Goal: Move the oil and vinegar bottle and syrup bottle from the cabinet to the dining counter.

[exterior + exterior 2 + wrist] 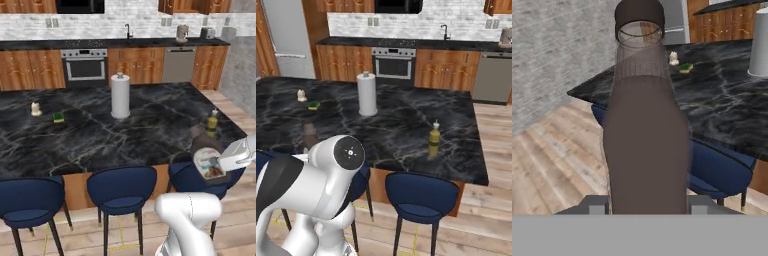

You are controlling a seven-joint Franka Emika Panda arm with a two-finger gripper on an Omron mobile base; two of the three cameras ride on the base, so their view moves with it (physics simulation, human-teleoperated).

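On the left part of the large black marble surface with pale gold veins (100, 135), a small pale object (35, 108) is standing, and a little green and yellow sponge (58, 117) is lying just beside it. Near the middle, a tall white paper-towel roll (120, 95) is standing upright. Three blue stools (121, 189) are lining the near edge. Toward the right end, the tall slim glass bottle with yellow-green liquid (212, 123) is standing upright on the surface. In front of it, at the right corner, the squat dark-brown syrup bottle with a whitish-and-red label (207, 161) is hanging tilted above a stool, not resting on the surface. The hand (647, 206) is holding this bottle by its lower body, the two fingers (594, 205) pressing on both sides.
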